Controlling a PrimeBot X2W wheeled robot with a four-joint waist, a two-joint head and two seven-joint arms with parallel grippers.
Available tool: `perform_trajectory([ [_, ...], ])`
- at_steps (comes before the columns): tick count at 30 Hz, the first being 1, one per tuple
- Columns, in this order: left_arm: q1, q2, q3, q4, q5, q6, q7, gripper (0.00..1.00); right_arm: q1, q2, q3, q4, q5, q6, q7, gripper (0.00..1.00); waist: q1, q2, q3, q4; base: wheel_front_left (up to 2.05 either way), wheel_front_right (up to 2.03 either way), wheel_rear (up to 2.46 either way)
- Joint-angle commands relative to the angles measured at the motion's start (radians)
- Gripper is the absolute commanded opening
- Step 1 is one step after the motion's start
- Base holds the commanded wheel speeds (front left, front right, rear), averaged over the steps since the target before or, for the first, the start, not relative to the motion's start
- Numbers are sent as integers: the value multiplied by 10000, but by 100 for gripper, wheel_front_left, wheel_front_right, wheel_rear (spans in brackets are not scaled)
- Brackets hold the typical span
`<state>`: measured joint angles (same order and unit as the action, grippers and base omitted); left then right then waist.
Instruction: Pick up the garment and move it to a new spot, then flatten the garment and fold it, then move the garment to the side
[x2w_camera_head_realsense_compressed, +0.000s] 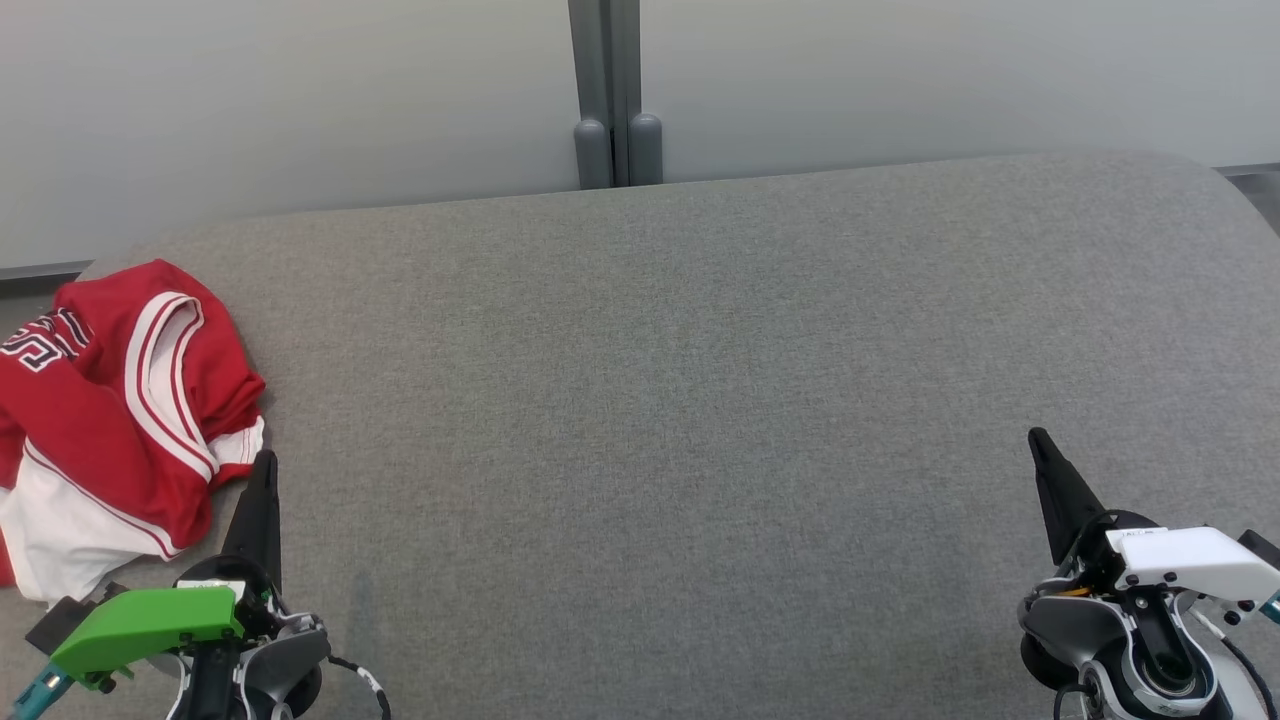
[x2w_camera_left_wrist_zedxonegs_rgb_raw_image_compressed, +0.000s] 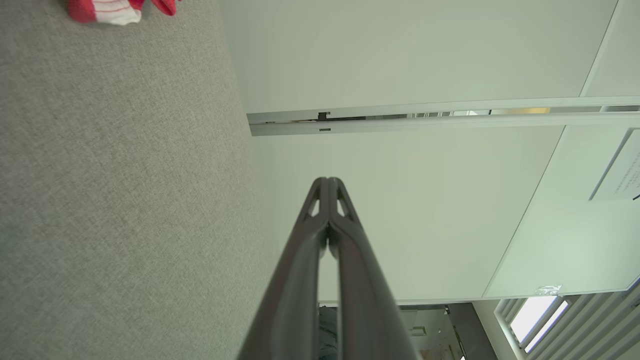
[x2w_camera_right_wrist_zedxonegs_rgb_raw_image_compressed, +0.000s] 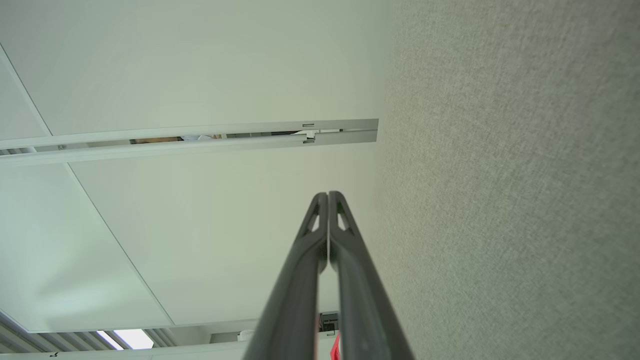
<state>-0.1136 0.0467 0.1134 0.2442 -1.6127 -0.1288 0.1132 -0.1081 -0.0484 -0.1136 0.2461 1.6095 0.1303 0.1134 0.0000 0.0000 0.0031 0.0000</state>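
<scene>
- The garment (x2w_camera_head_realsense_compressed: 110, 420), a red jersey with white trim and a white lower part, is lying crumpled at the left edge of the head view, about midway down the frame.
- It is resting on the grey fabric surface (x2w_camera_head_realsense_compressed: 650, 400), which is spreading across the middle and lower part of that frame; part of the garment is running off the left border.
- In the left wrist view the garment (x2w_camera_left_wrist_zedxonegs_rgb_raw_image_compressed: 107, 9) is showing as a small red and white bunch at the top left corner, on the same grey fabric.
- The left gripper (x2w_camera_head_realsense_compressed: 265, 460) is sitting at the lower left of the head view under a green cover (x2w_camera_head_realsense_compressed: 140, 620), its tip pointing up the frame and lying just beside the garment's white hem.
- In the left wrist view the left gripper (x2w_camera_left_wrist_zedxonegs_rgb_raw_image_compressed: 327, 181) is showing its two dark fingers pressing together at the tips, with nothing between them.
- The right gripper (x2w_camera_head_realsense_compressed: 1038, 437) is sitting at the lower right of the head view beside a white cover (x2w_camera_head_realsense_compressed: 1190, 560), well apart from the garment, over bare grey fabric.
- In the right wrist view the right gripper (x2w_camera_right_wrist_zedxonegs_rgb_raw_image_compressed: 327, 195) is likewise holding its fingers together, gripping nothing.
- Pale wall panels (x2w_camera_head_realsense_compressed: 300, 100) are filling the top of the head view, and a grey post (x2w_camera_head_realsense_compressed: 617, 90) is standing between them at top centre.
</scene>
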Motion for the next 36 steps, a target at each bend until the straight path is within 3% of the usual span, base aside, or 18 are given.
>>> perform_trajectory([
  [1, 116, 71, 24, -12, -6, -39, 43, 0, 1, -30, -16, -46, 70, 8, 29, 0, 0, 0, 0, 0, 0, 0, 0],
  [20, 116, 72, 24, -12, -6, -39, 43, 0, 1, -30, -16, -46, 70, 8, 29, 0, 0, 0, 0, 0, 0, 0, 0],
  [21, 3, -6, -4, 31, 0, 0, -2, 100, 8, 4, 3, 34, -6, 0, -4, 100, 0, 0, 0, 0, 0, 0, 0],
  [36, 124, -53, -310, 262, 300, 7, -583, 100, 76, 59, 357, 191, -512, 1, -586, 100, 0, 0, 15, -5, 0, 0, 0],
])
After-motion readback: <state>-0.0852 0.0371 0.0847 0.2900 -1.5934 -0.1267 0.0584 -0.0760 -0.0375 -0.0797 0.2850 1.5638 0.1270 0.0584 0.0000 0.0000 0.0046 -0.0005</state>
